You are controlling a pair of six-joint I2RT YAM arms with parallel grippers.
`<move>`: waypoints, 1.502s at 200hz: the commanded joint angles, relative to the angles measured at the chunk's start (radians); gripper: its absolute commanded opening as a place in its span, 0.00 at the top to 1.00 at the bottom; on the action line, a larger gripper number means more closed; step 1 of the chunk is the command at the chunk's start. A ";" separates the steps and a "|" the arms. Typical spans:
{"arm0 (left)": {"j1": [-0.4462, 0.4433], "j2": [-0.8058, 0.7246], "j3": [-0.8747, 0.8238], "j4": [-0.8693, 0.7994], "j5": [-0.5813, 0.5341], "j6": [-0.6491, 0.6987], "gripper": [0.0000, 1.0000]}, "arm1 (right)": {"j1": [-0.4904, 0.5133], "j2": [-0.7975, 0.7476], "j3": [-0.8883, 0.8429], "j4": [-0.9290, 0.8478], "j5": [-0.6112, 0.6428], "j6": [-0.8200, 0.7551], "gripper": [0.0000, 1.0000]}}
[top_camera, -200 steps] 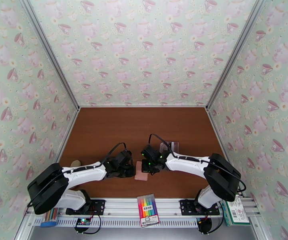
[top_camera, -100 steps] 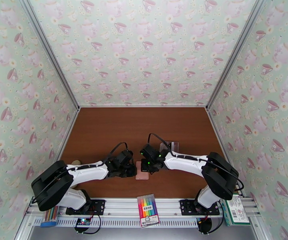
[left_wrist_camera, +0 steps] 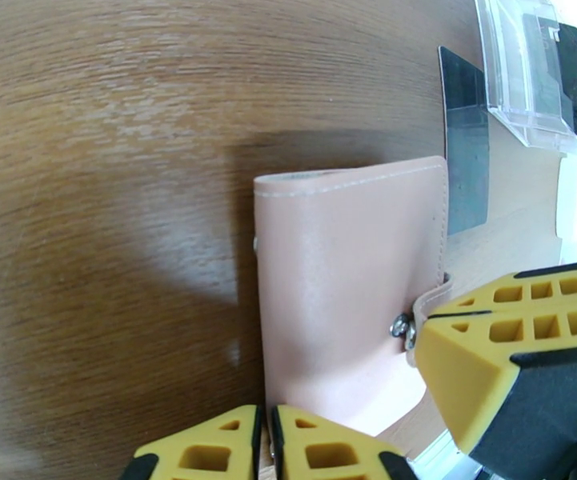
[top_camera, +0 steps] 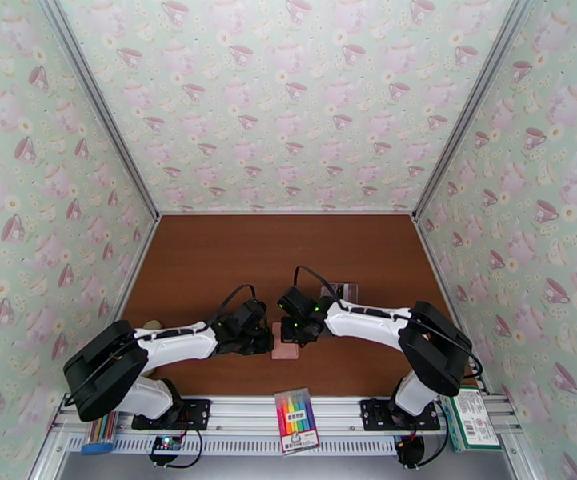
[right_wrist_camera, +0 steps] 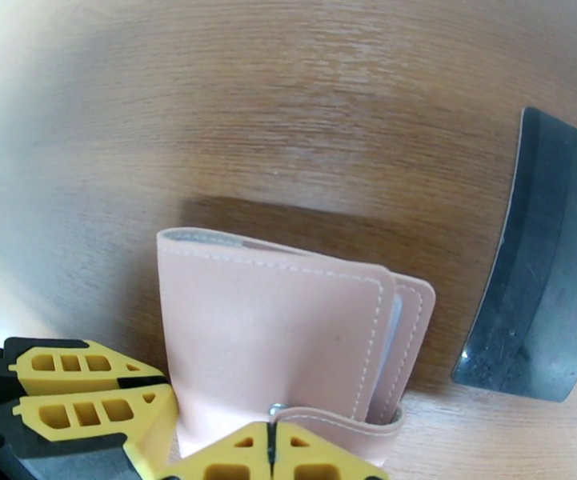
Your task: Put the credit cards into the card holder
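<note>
**Opening the pink holder: hold the body, peel the tab**

From where I stand, the two arms meet over the card holder (top_camera: 285,346), which lies folded shut near the front middle of the table (top_camera: 208,258). The left gripper (left_wrist_camera: 266,432) is almost closed, with only a thin slit between its pads, and it appears to pinch the holder's near edge. The right gripper (right_wrist_camera: 270,443) is fully closed, and I judge it has the snap tab (right_wrist_camera: 344,426) just by the metal stud. One credit card (right_wrist_camera: 544,266) lies flat on the wood near the holder, not touching it. Another dark one sits at the clear box (left_wrist_camera: 528,66).

The step, I think, is to unsnap the holder. To do it well, the left side should hold the body steady while the right peels the tab away from the stud, slowly and without a jerk. If the left grip is too shallow, the whole holder may slide towards the card instead of opening.
</note>
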 commanded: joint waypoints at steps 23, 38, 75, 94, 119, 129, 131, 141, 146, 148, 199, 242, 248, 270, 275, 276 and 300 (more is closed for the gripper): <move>-0.003 0.024 0.001 0.044 0.024 0.006 0.84 | 0.028 0.070 0.010 -0.001 -0.022 -0.018 1.00; -0.004 0.024 0.000 0.045 0.023 0.006 0.84 | 0.031 0.078 0.012 0.002 -0.021 -0.017 1.00; -0.005 0.021 -0.001 0.048 0.022 0.003 0.85 | 0.032 0.090 0.012 -0.009 -0.017 -0.020 1.00; -0.005 0.022 -0.001 0.050 0.022 0.003 0.85 | 0.032 0.093 0.011 -0.016 -0.013 -0.020 1.00; -0.008 0.021 -0.003 0.055 0.023 0.002 0.85 | 0.032 0.089 0.011 -0.022 -0.004 -0.020 1.00; -0.009 0.020 -0.003 0.053 0.024 0.002 0.85 | 0.032 0.073 0.007 -0.016 0.004 -0.014 1.00; -0.010 0.019 -0.003 0.053 0.023 0.002 0.85 | 0.032 0.070 0.006 -0.014 0.005 -0.013 1.00; -0.010 0.015 -0.003 0.050 0.022 0.002 0.85 | 0.032 0.049 0.006 -0.015 0.013 -0.013 1.00; -0.010 0.013 -0.003 0.048 0.021 0.002 0.85 | 0.032 0.039 0.006 -0.013 0.015 -0.015 1.00; -0.010 0.012 -0.003 0.047 0.020 0.003 0.85 | 0.032 0.032 0.005 -0.012 0.017 -0.015 1.00; -0.010 -0.010 0.007 0.015 0.006 0.018 0.85 | 0.026 -0.030 0.026 -0.075 0.048 -0.041 1.00; -0.006 -0.016 0.026 -0.027 -0.022 0.024 0.84 | 0.010 -0.034 0.023 -0.083 0.057 -0.043 1.00; -0.002 -0.016 0.030 -0.029 -0.022 0.026 0.84 | 0.008 -0.038 0.020 -0.081 0.058 -0.043 1.00; 0.004 -0.010 0.045 -0.034 -0.019 0.034 0.84 | -0.001 -0.028 0.022 -0.069 0.042 -0.047 1.00; 0.006 -0.007 0.050 -0.036 -0.018 0.036 0.84 | 0.000 -0.023 0.025 -0.069 0.038 -0.049 1.00; 0.006 -0.007 0.051 -0.037 -0.019 0.036 0.84 | 0.000 -0.023 0.025 -0.069 0.037 -0.049 1.00; 0.009 0.008 0.068 -0.042 -0.017 0.040 0.84 | -0.003 -0.016 0.030 -0.069 0.036 -0.053 1.00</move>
